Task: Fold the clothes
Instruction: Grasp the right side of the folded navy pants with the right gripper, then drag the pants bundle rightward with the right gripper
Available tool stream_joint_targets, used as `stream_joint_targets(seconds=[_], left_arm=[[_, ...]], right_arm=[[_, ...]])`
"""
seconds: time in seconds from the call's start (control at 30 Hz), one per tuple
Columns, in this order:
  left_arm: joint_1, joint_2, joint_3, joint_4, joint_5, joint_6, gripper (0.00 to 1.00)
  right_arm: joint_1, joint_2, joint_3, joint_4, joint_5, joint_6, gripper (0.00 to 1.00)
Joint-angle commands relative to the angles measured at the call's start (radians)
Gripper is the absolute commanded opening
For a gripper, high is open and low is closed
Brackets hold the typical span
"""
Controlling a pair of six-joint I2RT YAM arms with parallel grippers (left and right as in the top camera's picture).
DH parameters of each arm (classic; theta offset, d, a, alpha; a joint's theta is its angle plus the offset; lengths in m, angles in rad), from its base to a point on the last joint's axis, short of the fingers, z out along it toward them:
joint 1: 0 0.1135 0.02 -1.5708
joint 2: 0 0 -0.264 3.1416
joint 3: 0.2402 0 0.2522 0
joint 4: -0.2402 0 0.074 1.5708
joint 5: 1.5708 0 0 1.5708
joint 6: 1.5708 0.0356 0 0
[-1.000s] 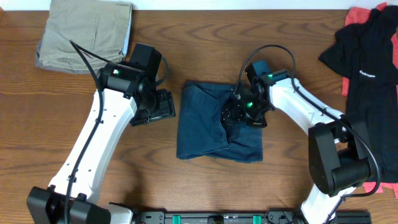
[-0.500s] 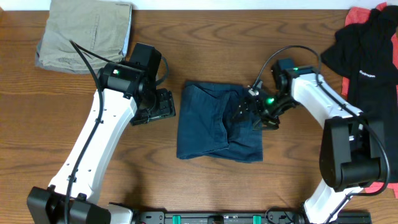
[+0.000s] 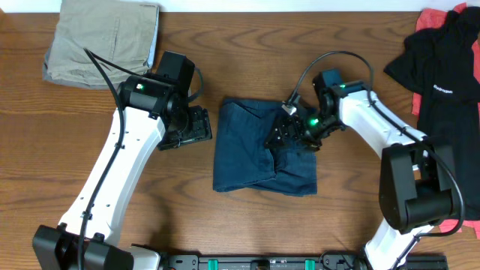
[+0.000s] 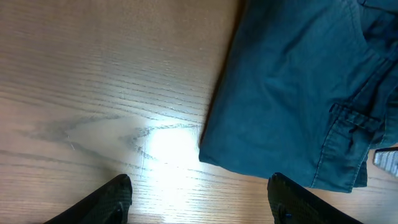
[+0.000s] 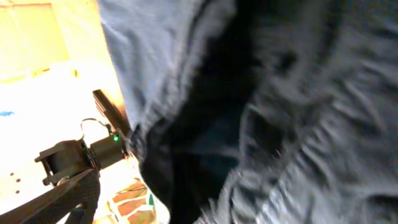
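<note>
The navy-blue garment lies folded into a rough rectangle at the middle of the table. It also shows in the left wrist view and fills the right wrist view, blurred. My left gripper is open and empty over bare wood just left of the garment's left edge. My right gripper is low on the garment's right half, at a raised fold. Only one of its fingers shows, set far out to the side. Cloth hides the other.
Folded khaki trousers lie at the back left corner. A black T-shirt with white lettering lies at the right edge over a red cloth. Bare wood table surrounds the garment.
My right gripper pulled back to the right off the garment's middle, then moved left onto it again. The garment and the left arm have not visibly moved.
</note>
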Motion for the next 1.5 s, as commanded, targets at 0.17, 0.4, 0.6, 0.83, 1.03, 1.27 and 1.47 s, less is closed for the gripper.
stream_joint_targets(seconds=[0.17, 0.4, 0.6, 0.83, 1.03, 1.27, 1.47], left_arm=[[0.003, 0.003, -0.007, -0.001, -0.012, 0.018, 0.71], [0.003, 0.003, -0.007, -0.002, -0.012, 0.018, 0.71], [0.003, 0.003, -0.007, -0.002, -0.012, 0.021, 0.71], [0.003, 0.003, -0.007, -0.001, -0.012, 0.021, 0.71], [0.003, 0.004, -0.007, 0.001, -0.012, 0.021, 0.71], [0.003, 0.004, -0.007, 0.002, -0.012, 0.021, 0.71], [0.003, 0.008, -0.008, 0.007, -0.012, 0.021, 0.71]], right_arm=[[0.104, -0.005, 0.008, 0.029, 0.180, 0.156, 0.99], [0.165, -0.005, 0.008, 0.067, 0.278, 0.271, 0.36], [0.147, -0.008, 0.027, 0.040, 0.297, 0.301, 0.01], [0.110, -0.066, 0.163, -0.136, 0.374, 0.267, 0.01], [0.113, -0.134, 0.276, -0.268, 0.449, 0.267, 0.01], [0.091, -0.205, 0.307, -0.369, 0.565, 0.270, 0.01], [0.086, -0.261, 0.309, -0.370, 0.588, 0.267, 0.01]])
